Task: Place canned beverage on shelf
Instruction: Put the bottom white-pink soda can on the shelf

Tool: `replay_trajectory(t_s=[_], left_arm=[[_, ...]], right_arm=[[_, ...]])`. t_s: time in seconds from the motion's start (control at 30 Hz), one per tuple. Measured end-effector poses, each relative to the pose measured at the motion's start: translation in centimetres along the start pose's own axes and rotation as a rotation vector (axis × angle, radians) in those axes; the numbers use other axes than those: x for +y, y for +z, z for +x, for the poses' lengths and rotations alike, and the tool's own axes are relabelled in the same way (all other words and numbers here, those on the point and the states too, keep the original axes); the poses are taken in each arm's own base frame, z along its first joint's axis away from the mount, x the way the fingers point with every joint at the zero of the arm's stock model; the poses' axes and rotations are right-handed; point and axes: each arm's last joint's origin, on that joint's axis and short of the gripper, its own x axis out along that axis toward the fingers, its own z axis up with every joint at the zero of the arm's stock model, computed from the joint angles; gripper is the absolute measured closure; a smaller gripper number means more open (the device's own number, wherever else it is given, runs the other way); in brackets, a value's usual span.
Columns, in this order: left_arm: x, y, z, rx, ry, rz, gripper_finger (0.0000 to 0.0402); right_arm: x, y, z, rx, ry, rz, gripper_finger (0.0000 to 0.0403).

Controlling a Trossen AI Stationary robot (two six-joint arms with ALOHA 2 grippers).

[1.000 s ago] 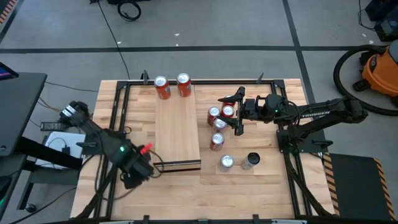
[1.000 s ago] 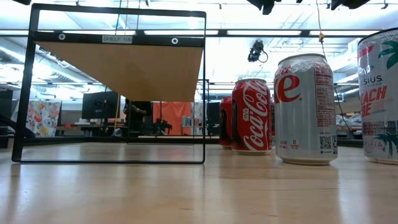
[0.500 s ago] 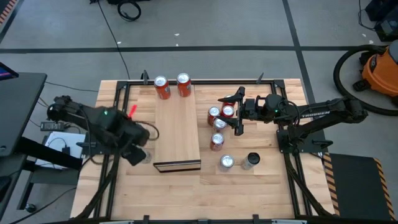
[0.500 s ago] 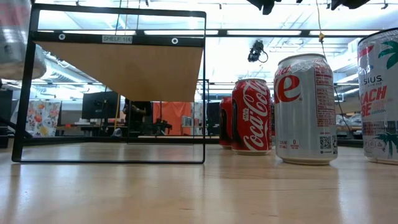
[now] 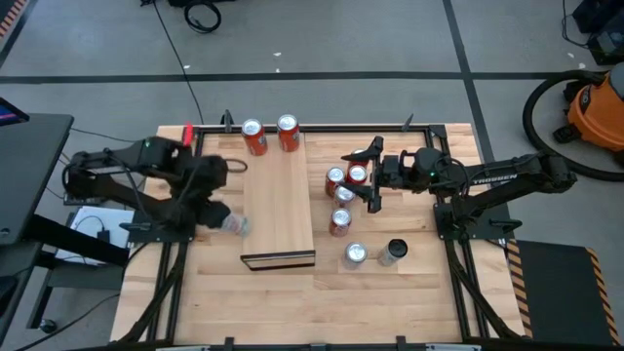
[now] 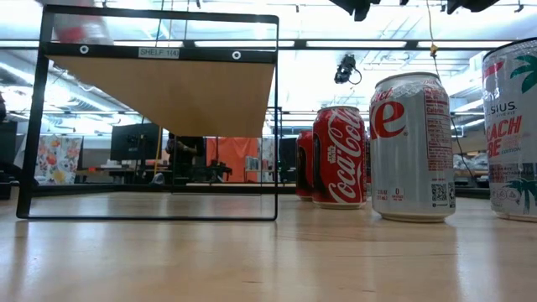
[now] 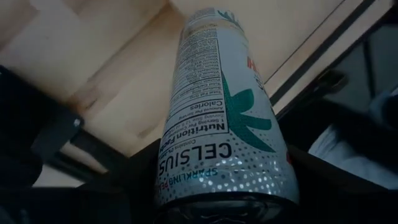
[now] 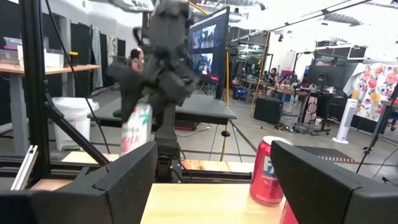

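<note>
My left gripper [image 5: 216, 216] is shut on a white slim Celsius can [image 7: 217, 124], just left of the shelf [image 5: 278, 200] and clear of the table. The can also shows in the high view [image 5: 234, 225], in the right wrist view [image 8: 135, 127], and blurred above the shelf's near end in the low view [image 6: 80, 25]. The shelf is a long pale wood board with a dark-edged slot at its near end. Two red cans [image 5: 253, 136] stand on its far end. My right gripper [image 5: 363, 177] is open, right of the shelf, over two red cans [image 5: 336, 180]. My left gripper holds the Celsius can by the end nearest the wrist [image 7: 224, 199], between its two fingers; the can itself hides the place of contact. The fingers point down, along the can. The can hangs below the gripper, roughly upright, lifted clear of the table.
Right of the shelf stand several more cans: red ones [image 5: 339, 222], a silver-topped one [image 5: 355, 255] and a dark one [image 5: 393, 252]. In the low view a Coca-Cola can [image 6: 340, 155], a Diet Coke can [image 6: 411, 147] and a Celsius can [image 6: 512, 126] stand close. A black frame [image 5: 185, 175] edges the table.
My left gripper, shut on the Celsius can, has gone from the table's near left up and toward the far edge, and a little toward the shelf. The can has been lifted clear of the table. My right arm has kept still.
</note>
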Motion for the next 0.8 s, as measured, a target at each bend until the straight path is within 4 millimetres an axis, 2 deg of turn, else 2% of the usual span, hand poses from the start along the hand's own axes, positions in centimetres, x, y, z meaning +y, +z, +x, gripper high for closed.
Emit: replay_trajectory(t_s=[0.2,0.33,0.6,0.8], left_arm=[[0.2,0.6,-2.6,-0.094,-0.064,0.004,0.0136],[0.2,1.3,-3.5,-0.182,-0.034,0.019,0.0136],[-1.8,4.9,-2.2,-0.259,-0.058,0.099,0.0136],[-3.0,6.8,-0.6,-0.220,-0.058,0.157,0.0136]], right_arm=[[0.2,-0.8,0.4,0.045,0.018,0.015,0.0080],[0.9,-2.2,1.8,0.059,0.054,-0.004,0.0080],[2.7,-3.3,6.4,0.120,0.077,-0.091,0.0080],[3.9,-4.4,9.6,0.188,0.015,-0.199,0.0079]])
